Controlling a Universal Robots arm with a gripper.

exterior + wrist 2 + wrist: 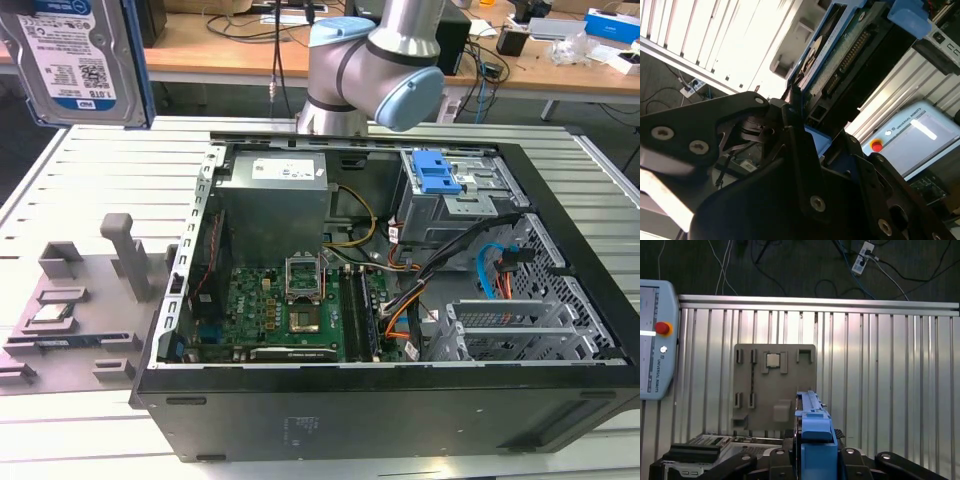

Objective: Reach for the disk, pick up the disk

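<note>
Inside the end effector (813, 460) | disk (78, 55) edge-on | clamped tight on disk

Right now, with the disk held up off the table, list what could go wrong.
1. The fingers appear to pinch the disk by its thin blue-railed edge; a slip could drop it.
2. In the first wrist view the grey fixture plate and its processor chip lie below the disk, so a fall could strike them.
3. The open computer case stands close by; a swing could clip its wall.
</note>
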